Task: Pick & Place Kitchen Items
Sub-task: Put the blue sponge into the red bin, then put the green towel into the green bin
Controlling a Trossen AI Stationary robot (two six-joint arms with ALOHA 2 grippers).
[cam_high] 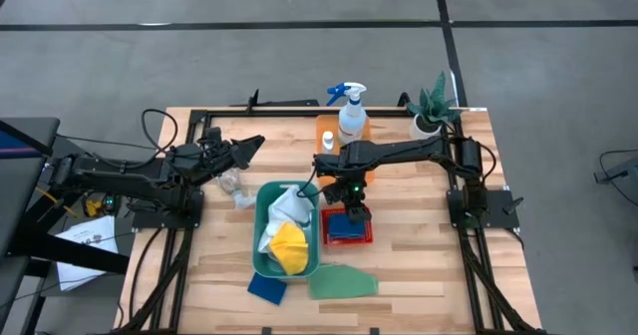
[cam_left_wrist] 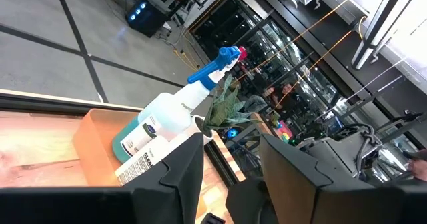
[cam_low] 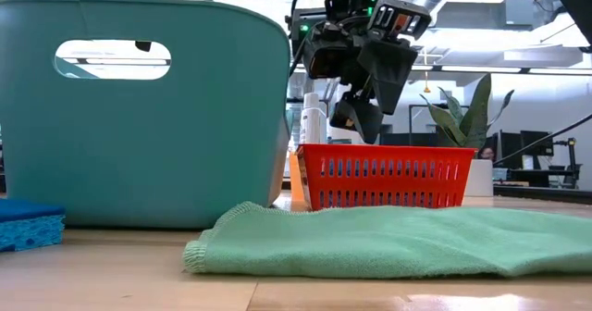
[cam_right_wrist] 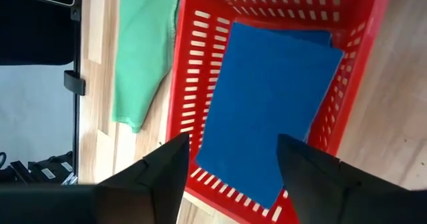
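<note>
Your right gripper (cam_right_wrist: 230,167), fingers spread and empty, hung directly over the blue sponge (cam_right_wrist: 270,104) in the red basket (cam_right_wrist: 193,57) (sponge's long axis ran along the basket's).

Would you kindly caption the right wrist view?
Open right gripper above blue sponge lying in red basket, green cloth alongside.

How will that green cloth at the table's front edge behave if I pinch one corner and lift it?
The green cloth lies flat with a soft hemmed edge, so it will probably drape limp and trail behind. It looks thin, likely light. Its surface looks fuzzy, so slipping seems unlikely, though it may drag against the red basket just behind it.
</note>
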